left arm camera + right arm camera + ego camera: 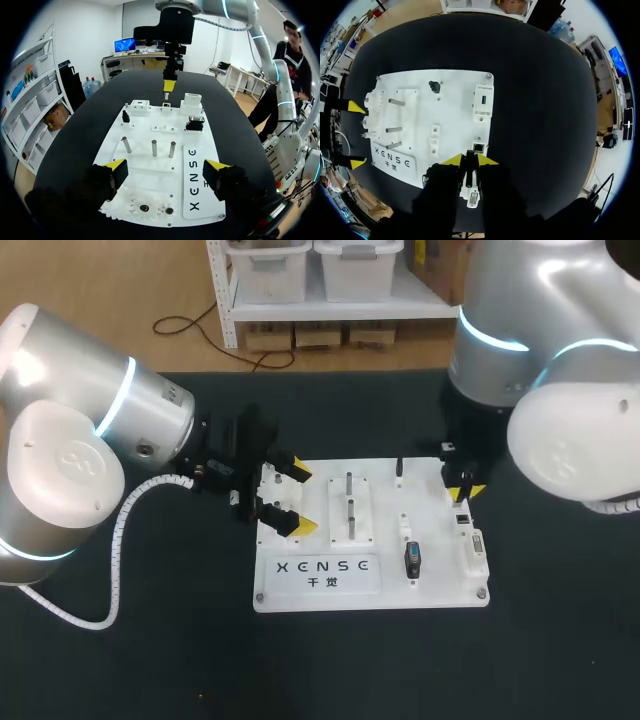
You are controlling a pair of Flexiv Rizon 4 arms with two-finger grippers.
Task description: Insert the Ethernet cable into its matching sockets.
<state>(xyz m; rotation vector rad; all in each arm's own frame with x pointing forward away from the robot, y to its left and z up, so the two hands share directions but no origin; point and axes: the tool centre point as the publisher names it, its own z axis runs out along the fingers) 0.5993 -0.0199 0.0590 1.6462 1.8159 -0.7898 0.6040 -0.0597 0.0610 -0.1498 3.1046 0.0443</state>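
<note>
Right arm is over the far right corner of the white board (300, 585), which lies flat on the dark table (150, 660). The right gripper (470, 160) points straight down with its 2 yellow tips drawn close together, clamped on the Ethernet plug (471, 192), a pale piece standing upright between the fingers. Just ahead of those tips sits the small square socket (478, 147), right at the board's edge. From the left wrist view the right gripper (169, 86) hangs just above that socket (166, 105); whether plug and socket touch, I cannot tell.

Over on the other side, the left gripper (298, 498) rests at the board's left edge, fingers spread wide and holding nothing. In its own view the left gripper (165, 167) straddles the near end of the board, 1 tip on each side.

Mid-board, 3 metal pegs (154, 147) stand upright, with a black connector (412, 560) near the front right.
</note>
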